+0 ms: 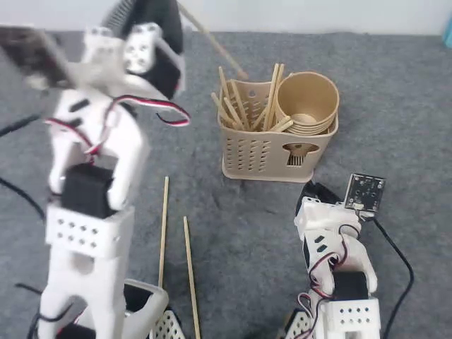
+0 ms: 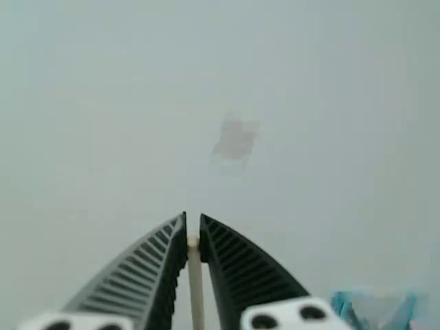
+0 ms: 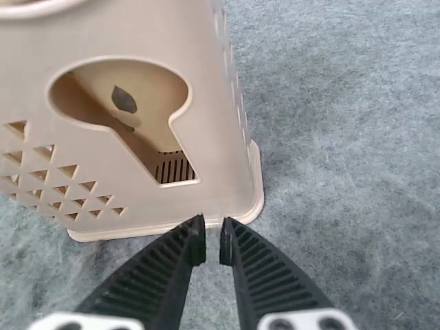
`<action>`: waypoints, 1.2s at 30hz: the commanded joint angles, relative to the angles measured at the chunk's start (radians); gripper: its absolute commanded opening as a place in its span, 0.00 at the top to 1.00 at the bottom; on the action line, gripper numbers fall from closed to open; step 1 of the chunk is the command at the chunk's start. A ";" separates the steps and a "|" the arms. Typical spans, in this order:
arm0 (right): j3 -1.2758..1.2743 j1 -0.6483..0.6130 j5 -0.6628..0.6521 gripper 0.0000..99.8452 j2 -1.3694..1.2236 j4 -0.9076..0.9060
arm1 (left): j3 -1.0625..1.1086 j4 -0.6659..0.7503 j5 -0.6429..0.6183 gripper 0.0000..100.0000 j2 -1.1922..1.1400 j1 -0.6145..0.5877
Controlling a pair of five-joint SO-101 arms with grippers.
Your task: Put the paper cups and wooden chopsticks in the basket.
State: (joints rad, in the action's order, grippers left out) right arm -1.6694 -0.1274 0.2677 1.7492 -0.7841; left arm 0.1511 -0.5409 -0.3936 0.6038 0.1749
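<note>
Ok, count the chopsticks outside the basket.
3. One chopstick and a second chopstick lie on the carpet in front of the basket; a third chopstick is clamped in the raised left gripper. The arm may hide more.

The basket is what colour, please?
The basket is beige, seen best in the right wrist view.

In the high view the left arm blurs from 9 to 11 o'clock, its upper end a smear. At 6 o'clock one loose chopstick runs off the picture's edge. The left wrist view's grey smudge is too blurred to name.
</note>
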 commanded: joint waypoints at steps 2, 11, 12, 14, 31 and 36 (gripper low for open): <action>-0.017 0.013 -0.026 0.95 0.008 -0.007 | 0.133 -0.008 0.000 0.98 0.003 0.011; -0.017 0.013 -0.026 0.95 0.008 -0.007 | 0.294 -0.012 0.126 0.98 0.006 0.103; -0.017 0.013 -0.026 0.95 0.008 -0.007 | 0.302 -0.012 0.143 0.98 0.008 0.109; -0.017 0.013 -0.026 0.95 0.008 -0.007 | 0.302 -0.040 0.160 0.92 0.018 0.109; -0.017 0.013 -0.026 0.95 0.008 -0.007 | 0.372 -0.865 0.140 0.80 0.325 -0.115; -0.017 0.013 -0.026 0.95 0.004 -0.007 | 0.719 -0.687 0.141 0.90 0.325 -0.199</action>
State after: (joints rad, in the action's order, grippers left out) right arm -1.6694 -0.1274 0.2677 1.7492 -0.7841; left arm 0.6483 -1.3709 -0.2463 0.9152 0.0322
